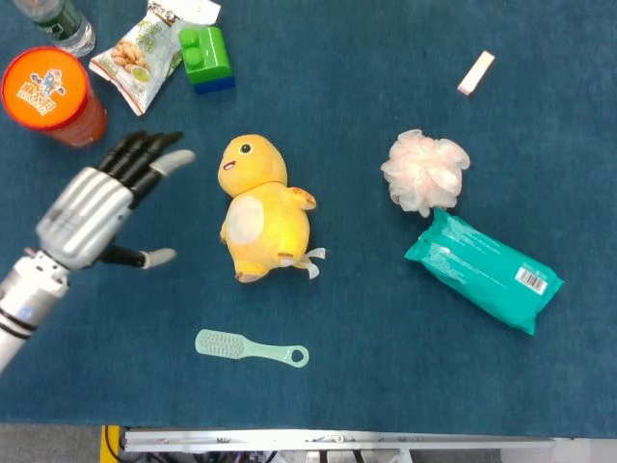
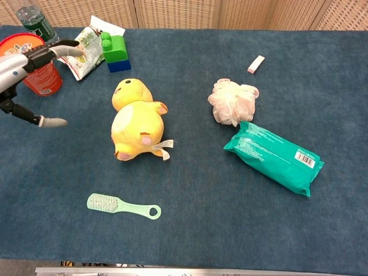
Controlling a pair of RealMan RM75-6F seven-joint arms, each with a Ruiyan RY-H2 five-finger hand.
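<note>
The robot's left hand [image 1: 96, 207], silver with black fingers, hovers above the blue cloth-covered table [image 1: 386, 367] with fingers spread apart and thumb out, holding nothing, just left of a yellow plush duck toy [image 1: 258, 210] that lies on its back near the table's middle. Behind the hand stand an orange-lidded red cup [image 1: 50, 95], a snack packet [image 1: 135, 56] and a green toy block [image 1: 205, 56], and in front of the duck lies a pale green plastic brush [image 1: 249, 348]. To the right, well apart from the hand, sit a pink mesh bath sponge [image 1: 425, 171] touching a teal pack of wipes [image 1: 484, 269], and a small pink eraser [image 1: 476, 72].
</note>
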